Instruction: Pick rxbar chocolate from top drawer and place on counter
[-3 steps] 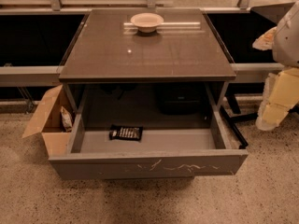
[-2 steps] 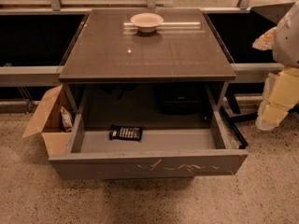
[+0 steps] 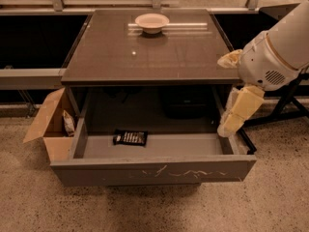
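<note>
- Camera view: the cream-coloured pincer [image 3: 228, 127] is hanging tip-down from the white rounded robot arm [image 3: 273, 54]. It is sitting at the right end of the pulled-out drawer, right by that drawer's right side wall.
- Whether the pincer is open or closed, I cannot tell; nothing is showing in its grip.
- The rxbar chocolate [image 3: 130, 137], a small flat black rectangular wrapper with rows of pale print, is lying well to the left of the pincer and a touch lower in the view.
- It is resting flat, print side up, on the floor of the wide shallow grey top drawer [image 3: 154, 170], in its left half and clear of the walls.
- The drawer's front panel, marked with white scratches, is running below and to the left of the pincer.
- The large square dark brown glossy bench [image 3: 145, 57] is spreading above and to the left of the pincer, with its right edge lying near the arm's housing.
- A small pale round bowl [image 3: 152, 21] is sitting on the bench's far side, far up and to the left of the pincer.
- An open brown cardboard box [image 3: 46, 117] is standing on the speckled floor [image 3: 154, 209], far left of the pincer and beyond the drawer's left wall.
- A pale snack packet [image 3: 69, 123] is standing inside that box.
</note>
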